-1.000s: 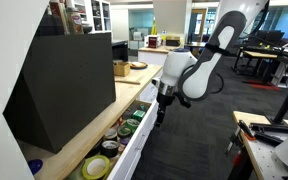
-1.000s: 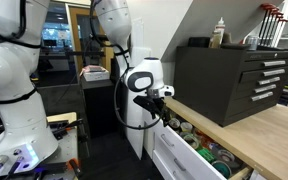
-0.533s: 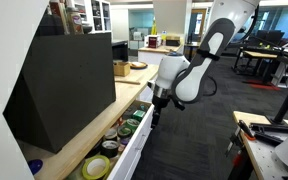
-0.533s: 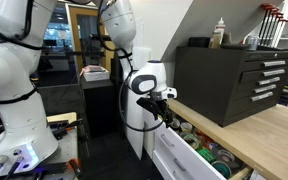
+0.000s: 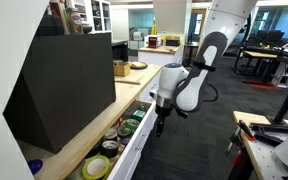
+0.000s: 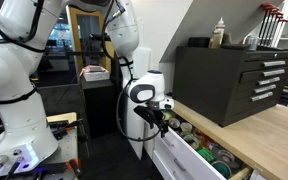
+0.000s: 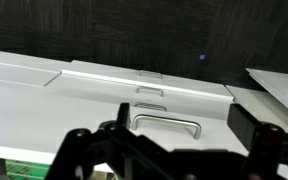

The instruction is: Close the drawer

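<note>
While drawer gapes, wood counter, dark carpet

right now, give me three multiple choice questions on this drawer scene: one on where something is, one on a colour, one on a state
1. Where is the hand?
A) on top of the black cabinet
B) at the front of the drawer
C) down on the floor

2. What colour is the drawer front?
A) red
B) white
C) green

3. What state is the drawer in?
A) open, things inside
B) fully shut
C) lifted out of the counter

Answers: 1 B, both exterior views show the hand beside the front panel. 2 B, the wrist view shows a white panel with a metal handle. 3 A, the clutter inside is exposed.
</note>
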Robot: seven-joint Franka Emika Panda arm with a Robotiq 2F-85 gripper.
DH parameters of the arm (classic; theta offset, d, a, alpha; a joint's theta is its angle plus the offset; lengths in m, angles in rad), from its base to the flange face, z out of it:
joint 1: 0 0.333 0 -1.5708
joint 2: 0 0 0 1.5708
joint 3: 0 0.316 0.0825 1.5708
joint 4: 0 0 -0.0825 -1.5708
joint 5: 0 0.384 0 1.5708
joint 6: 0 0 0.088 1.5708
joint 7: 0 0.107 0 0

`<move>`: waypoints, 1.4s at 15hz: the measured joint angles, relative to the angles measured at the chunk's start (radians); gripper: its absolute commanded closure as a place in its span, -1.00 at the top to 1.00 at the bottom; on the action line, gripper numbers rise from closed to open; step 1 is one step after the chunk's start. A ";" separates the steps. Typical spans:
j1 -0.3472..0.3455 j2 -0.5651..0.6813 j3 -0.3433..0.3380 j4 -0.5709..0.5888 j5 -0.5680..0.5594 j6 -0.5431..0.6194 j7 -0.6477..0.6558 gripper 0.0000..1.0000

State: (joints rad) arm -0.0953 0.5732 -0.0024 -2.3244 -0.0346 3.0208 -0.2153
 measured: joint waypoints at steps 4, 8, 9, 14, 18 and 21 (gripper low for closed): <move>-0.015 0.088 0.009 0.048 0.001 0.055 0.001 1.00; -0.026 0.165 0.013 0.111 0.001 0.113 0.006 1.00; -0.032 0.184 0.016 0.129 0.001 0.118 0.009 1.00; -0.063 0.253 0.036 0.204 0.001 0.133 0.014 1.00; -0.082 0.291 0.056 0.259 0.000 0.160 0.015 1.00; -0.088 0.317 0.071 0.307 -0.001 0.160 0.016 1.00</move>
State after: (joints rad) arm -0.1837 0.8906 0.0686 -2.0175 -0.0354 3.1812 -0.1991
